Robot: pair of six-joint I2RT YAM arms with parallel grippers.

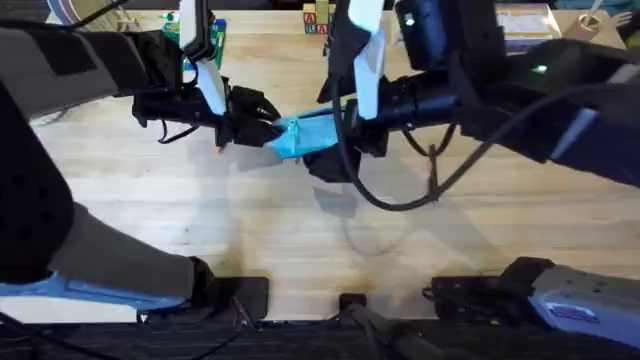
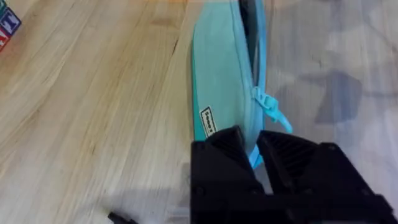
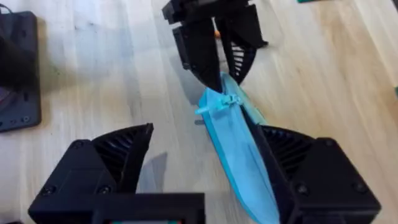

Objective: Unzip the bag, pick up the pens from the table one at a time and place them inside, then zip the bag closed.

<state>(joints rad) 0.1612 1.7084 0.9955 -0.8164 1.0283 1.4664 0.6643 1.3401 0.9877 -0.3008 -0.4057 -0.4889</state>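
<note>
The light blue bag (image 1: pixel 310 135) lies mid-table between both grippers. My left gripper (image 1: pixel 270 128) is shut on the bag's (image 2: pixel 221 74) end, just past the zipper pull (image 2: pixel 268 104). Beyond the pull the zipper gapes dark. In the right wrist view the bag (image 3: pixel 239 155) runs between the fingers of my open right gripper (image 3: pixel 206 129) and rests against one finger (image 3: pixel 298 162), with the left gripper (image 3: pixel 219 73) pinching the far end. A pen's orange-red end (image 1: pixel 218 148) shows beside the left gripper, and a black pen tip (image 2: pixel 121 218) lies on the table (image 1: pixel 300 240).
Coloured letter blocks (image 1: pixel 316 20) and a green item (image 1: pixel 200 35) stand at the table's back edge. Papers (image 1: pixel 525 25) lie at the back right. A black device (image 3: pixel 15 74) sits on the table off to the right gripper's side. Bare wood stretches toward the front edge.
</note>
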